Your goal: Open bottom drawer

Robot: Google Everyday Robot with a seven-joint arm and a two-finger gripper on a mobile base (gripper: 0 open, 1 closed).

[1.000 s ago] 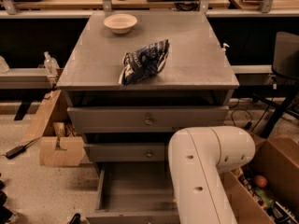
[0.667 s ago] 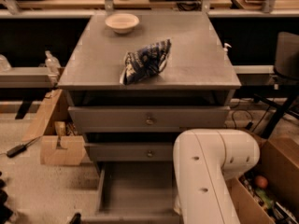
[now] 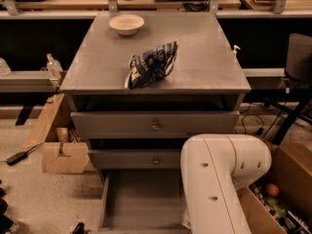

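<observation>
Bottom drawer [image 3: 141, 199] stands pulled well out of the grey cabinet [image 3: 204, 57], task seemingly done. The claw is hidden past the white arm [image 3: 219, 179] at the drawer's front edge, so I cannot tell its grip.

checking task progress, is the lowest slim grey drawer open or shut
Open: the lowest grey drawer is pulled out, its inside floor showing. The gripper is out of view past the white arm.
</observation>
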